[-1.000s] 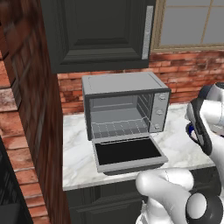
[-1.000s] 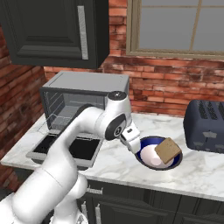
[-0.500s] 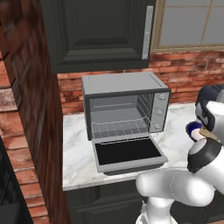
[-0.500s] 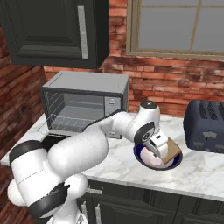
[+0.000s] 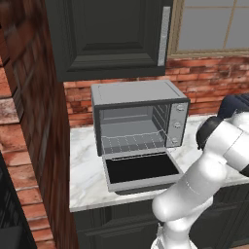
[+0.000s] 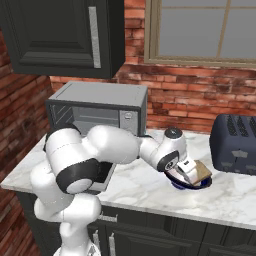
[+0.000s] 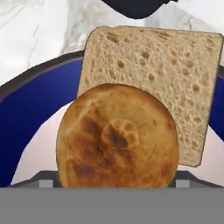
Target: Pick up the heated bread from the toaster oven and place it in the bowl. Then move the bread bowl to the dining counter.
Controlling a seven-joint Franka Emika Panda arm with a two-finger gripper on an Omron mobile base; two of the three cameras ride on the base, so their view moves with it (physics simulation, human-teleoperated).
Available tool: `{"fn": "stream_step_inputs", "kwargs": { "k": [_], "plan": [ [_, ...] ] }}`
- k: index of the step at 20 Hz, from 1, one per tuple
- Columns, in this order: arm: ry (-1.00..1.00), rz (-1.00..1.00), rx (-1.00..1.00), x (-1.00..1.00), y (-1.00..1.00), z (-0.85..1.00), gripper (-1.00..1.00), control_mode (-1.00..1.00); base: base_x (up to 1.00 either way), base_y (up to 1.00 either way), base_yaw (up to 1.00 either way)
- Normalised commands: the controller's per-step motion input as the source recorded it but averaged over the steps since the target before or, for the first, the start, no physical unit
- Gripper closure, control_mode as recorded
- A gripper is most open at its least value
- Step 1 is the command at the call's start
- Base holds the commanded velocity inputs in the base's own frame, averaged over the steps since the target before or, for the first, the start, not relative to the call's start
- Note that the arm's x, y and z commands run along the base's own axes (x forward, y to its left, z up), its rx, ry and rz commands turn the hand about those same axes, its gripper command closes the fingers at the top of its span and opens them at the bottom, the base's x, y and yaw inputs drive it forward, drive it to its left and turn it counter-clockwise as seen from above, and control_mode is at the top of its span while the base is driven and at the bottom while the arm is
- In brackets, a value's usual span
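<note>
Golden-brown heated bread [image 7: 116, 138] sits in the bowl [image 7: 33, 105], leaning on a square toast slice [image 7: 175, 65], with our gripper [image 6: 189, 169] right over it on the marble counter [image 6: 145, 185]. We can't tell if the fingers grip it. Toaster oven [image 5: 138, 121] stands open, far left.

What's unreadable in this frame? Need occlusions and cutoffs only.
- Pincer jaws: in the right base view the hand covers them; in the hand view the tips show on either side of the round bread. Grip or release: cannot tell.
- Bowl: mostly under the hand and the bread slice in the right base view; rim cut off by the hand view edges.
- Toaster: cut by the right edge.
</note>
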Motion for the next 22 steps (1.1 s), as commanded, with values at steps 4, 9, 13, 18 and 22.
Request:
{"fn": "stream_step_inputs", "kwargs": {
  "k": [4,9,13,18,22],
  "plan": [
    [-0.07,0.00,-0.05,0.43,-0.07,-0.27,-1.00,-1.00,0.00,0.00,0.00],
    [0.00,0.00,0.00,-0.29,0.11,0.69,-1.00,-1.00,0.00,0.00,0.00],
    [0.00,0.03,0.00,-0.59,0.14,0.62,-1.00,-1.00,0.00,0.00,0.00],
    [0.00,0.17,-0.02,-0.50,0.20,0.28,-1.00,-1.00,0.00,0.00,0.00],
    [0.00,0.34,-0.05,-0.08,0.34,0.23,-1.00,-1.00,0.00,0.00,0.00]
  ]
}}
